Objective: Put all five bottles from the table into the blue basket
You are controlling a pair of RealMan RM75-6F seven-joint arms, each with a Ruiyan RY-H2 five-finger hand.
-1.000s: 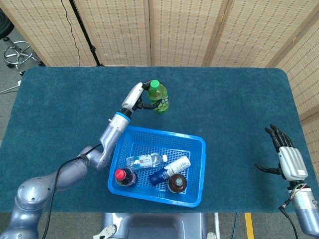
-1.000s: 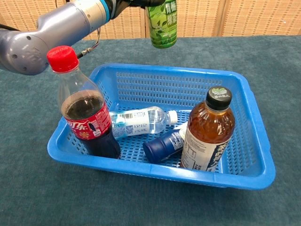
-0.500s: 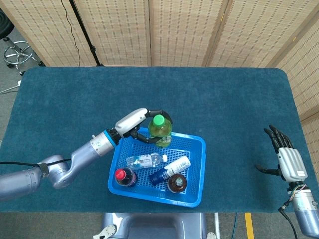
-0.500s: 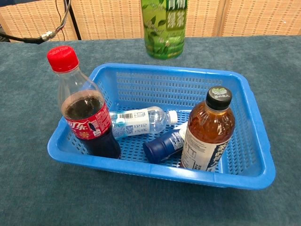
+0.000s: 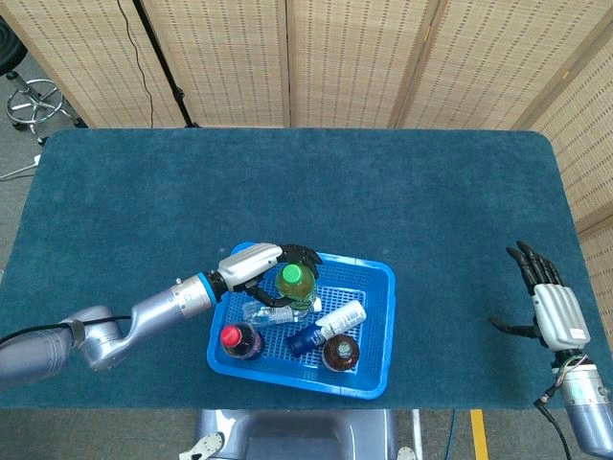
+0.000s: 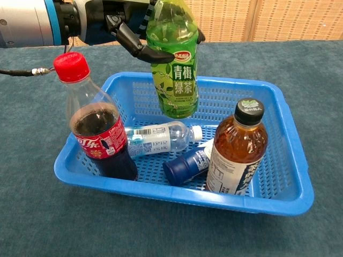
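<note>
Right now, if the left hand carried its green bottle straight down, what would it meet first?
Probably the clear water bottle lying on the basket floor. The left hand holds the green tea bottle upright above it, the base seemingly just behind the clear bottle, so it may reach bare basket floor instead; depth is unclear.

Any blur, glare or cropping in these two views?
Head view: sharp, evenly lit, soft shadows; right robot hand near the frame edge. Chest view: sharp, close and wide-angle; the green bottle is cropped at the top, left robot hand partly out of frame.
</note>
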